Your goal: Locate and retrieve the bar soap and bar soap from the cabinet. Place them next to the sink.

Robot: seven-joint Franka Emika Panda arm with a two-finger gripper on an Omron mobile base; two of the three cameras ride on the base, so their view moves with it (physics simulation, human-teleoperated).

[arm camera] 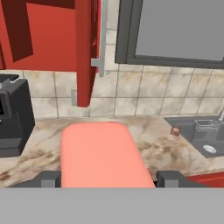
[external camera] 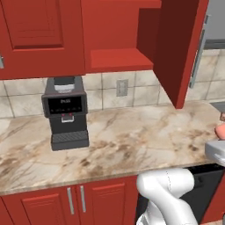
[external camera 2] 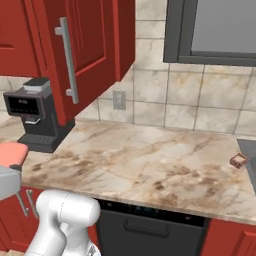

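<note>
My gripper (arm camera: 109, 180) is shut on the salmon-pink bar soap (arm camera: 100, 153), which lies flat between the two dark fingertips (arm camera: 49, 179), held above the counter. The same pink bar shows at the right edge of the left base view (external camera: 219, 130) and at the left edge of the right base view (external camera 2: 12, 152). The small reddish-brown bar soap (external camera 2: 238, 160) (arm camera: 175, 131) rests on the marble counter just left of the grey sink (arm camera: 199, 135) (external camera 2: 249, 157). The red cabinet (external camera: 121, 59) is open, its shelf bare, its door (external camera: 178, 52) (external camera 2: 75, 55) swung out.
A black coffee machine (external camera: 66, 112) (external camera 2: 32, 117) stands on the counter's left part, under the closed cabinets. The open door hangs over the counter (external camera: 132, 132) between machine and sink. A grey window frame (arm camera: 175, 30) is above the sink; a dark dishwasher (external camera 2: 150, 225) sits below.
</note>
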